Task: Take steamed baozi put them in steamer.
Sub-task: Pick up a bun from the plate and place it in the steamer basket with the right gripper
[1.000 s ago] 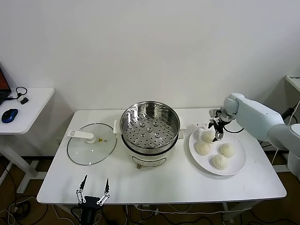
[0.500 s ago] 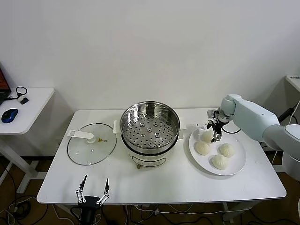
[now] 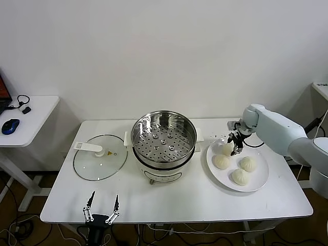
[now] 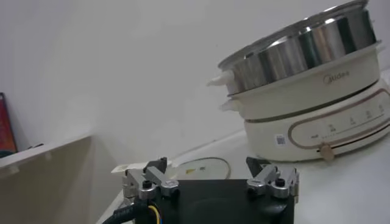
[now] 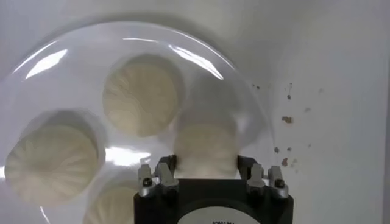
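Four off-white pleated baozi lie on a white plate at the right: one at the back, one at the left, one at the right, one at the front. My right gripper is down on the back baozi. Its fingers press both sides of the bun, which rests on the plate. The steamer, a shiny steel pot with a perforated tray and white base, stands empty at the table's middle. My left gripper is parked open above the table's front edge.
A glass lid with a white handle lies flat left of the steamer. The left wrist view shows the steamer's side and the lid. A side table with a blue mouse stands far left.
The right arm shifted slightly; its gripper stays at the back baozi. All four baozi remain on the plate. The left arm has not moved.
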You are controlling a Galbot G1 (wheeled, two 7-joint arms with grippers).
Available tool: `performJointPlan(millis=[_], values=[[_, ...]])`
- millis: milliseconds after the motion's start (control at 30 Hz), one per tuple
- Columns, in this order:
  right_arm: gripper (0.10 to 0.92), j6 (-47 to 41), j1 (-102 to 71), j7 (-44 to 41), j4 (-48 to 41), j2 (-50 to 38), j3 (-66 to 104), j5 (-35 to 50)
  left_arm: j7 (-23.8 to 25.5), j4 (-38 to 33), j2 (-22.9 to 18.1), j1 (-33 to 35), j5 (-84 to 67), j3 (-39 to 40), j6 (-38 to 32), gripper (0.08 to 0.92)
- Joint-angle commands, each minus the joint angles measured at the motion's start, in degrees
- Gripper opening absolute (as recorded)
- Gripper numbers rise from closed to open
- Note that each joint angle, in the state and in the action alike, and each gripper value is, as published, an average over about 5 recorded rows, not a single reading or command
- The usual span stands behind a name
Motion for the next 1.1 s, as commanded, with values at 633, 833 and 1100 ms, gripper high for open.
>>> performJointPlan(millis=[633,833,1100], values=[[0.662,19.0,39.3,-0.7,27.0,-1.2,-30.3,17.8,-0.3,-0.6,-2.8,0.3,0.2,0.4,0.0,0.823],[0.662,37.7,43.6,1.5,24.6,5.2,-33.0,19.0,-0.3,-0.4,-2.8,0.2,0.7,0.6,-0.1,0.823],[0.668,48.3,38.7,7.5,19.3,16.2,-28.8,11.7,-0.4,-0.4,-2.8,0.0,0.9,0.7,-0.2,0.823]])
